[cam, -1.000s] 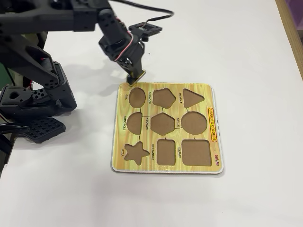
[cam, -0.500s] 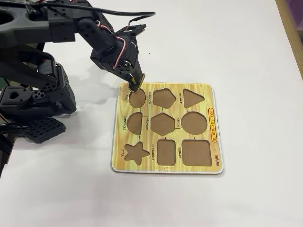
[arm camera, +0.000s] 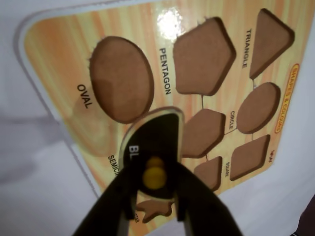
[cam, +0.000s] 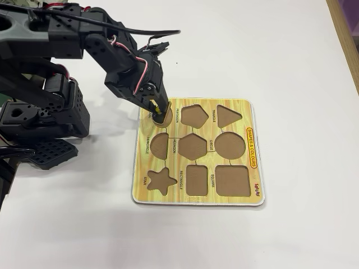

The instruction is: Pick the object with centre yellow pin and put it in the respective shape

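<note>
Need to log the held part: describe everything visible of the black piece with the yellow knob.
The black piece is a small half-disc with a tan rim, white letters "BL" showing, and a central yellow knob. It looks like painted wood. The gripper is shut on the knob, holding the piece above the board, near the oval cut-out. Whether it touches the board cannot be told.
</note>
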Robot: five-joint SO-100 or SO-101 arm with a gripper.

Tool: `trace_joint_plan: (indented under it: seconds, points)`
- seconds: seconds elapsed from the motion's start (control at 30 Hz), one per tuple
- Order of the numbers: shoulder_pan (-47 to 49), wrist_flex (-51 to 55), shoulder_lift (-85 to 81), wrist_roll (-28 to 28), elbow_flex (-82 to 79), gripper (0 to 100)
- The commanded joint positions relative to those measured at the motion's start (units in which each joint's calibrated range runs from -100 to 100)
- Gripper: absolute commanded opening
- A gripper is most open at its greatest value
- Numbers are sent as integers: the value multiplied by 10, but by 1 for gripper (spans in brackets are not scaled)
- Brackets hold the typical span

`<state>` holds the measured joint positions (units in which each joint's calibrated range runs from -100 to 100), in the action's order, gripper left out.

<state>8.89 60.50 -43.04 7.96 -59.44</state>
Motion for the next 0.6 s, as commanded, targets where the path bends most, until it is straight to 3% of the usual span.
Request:
trace_joint_plan:
  seconds: [0.0,0.57]
  points:
    - [-3,4,-14,-14,4,1]
    - [-78,10,-15,-47,-12,1]
